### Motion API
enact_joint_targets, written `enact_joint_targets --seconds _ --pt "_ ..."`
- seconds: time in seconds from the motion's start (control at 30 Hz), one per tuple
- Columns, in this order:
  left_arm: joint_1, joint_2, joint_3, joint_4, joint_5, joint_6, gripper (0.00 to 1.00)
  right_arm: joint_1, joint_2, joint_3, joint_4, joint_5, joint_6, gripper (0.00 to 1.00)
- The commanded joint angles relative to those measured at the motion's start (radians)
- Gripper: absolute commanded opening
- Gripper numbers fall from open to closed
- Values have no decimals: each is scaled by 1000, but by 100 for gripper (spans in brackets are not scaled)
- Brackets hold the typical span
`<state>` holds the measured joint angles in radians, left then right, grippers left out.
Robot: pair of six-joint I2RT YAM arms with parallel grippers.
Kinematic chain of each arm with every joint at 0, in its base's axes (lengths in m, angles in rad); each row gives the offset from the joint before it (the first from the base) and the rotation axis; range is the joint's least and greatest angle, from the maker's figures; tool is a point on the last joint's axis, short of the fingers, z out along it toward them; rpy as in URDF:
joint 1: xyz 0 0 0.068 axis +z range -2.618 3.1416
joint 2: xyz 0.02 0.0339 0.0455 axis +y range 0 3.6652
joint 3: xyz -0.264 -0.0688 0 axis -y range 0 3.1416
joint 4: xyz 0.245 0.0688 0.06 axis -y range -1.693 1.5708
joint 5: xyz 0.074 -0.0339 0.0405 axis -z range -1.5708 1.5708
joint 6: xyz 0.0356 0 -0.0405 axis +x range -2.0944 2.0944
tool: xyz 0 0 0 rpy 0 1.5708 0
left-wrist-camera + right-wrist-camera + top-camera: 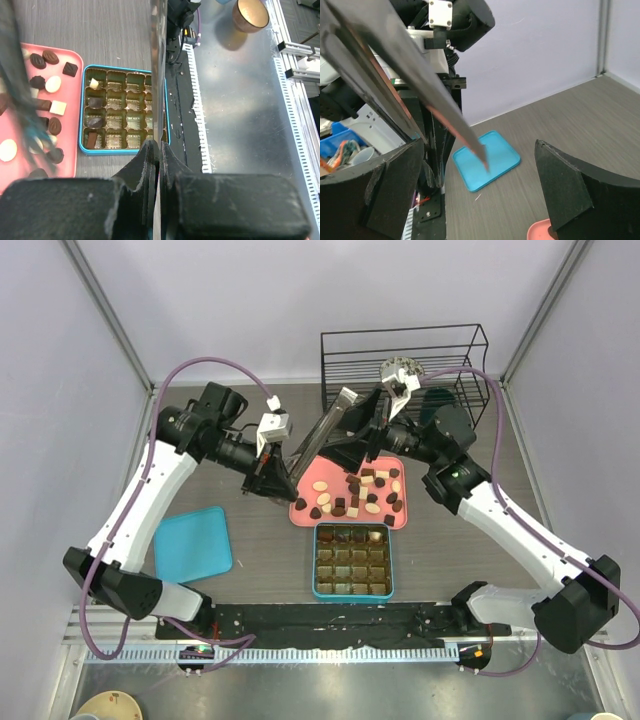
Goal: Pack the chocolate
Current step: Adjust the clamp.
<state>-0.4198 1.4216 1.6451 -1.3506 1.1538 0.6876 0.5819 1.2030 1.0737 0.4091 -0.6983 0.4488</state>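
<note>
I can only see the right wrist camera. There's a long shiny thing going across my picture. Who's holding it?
Observer: The left gripper is. It is shut on those tongs.
Operator: Is anything packed yet?
Observer: Yes. Four chocolates sit in the box, in the row beside the tray.
Operator: Are there lots to go?
Observer: Yes, many dark, brown and white ones lie on the tray.
</note>
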Motion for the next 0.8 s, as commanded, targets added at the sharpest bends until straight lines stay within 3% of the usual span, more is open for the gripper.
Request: enact_joint_targets --seconds 0.0,0.17,0.77 --pt "-4 -21 -11 -248 -40 -36 3 10 -2 65 -27 -197 -18 100" --pt "-2 -18 -7 -251 -40 -34 2 10 -8 71 -144 -231 -108 100" --pt "-19 -20 -22 -236 -45 -57 3 15 35 89 -39 -152 -90 100"
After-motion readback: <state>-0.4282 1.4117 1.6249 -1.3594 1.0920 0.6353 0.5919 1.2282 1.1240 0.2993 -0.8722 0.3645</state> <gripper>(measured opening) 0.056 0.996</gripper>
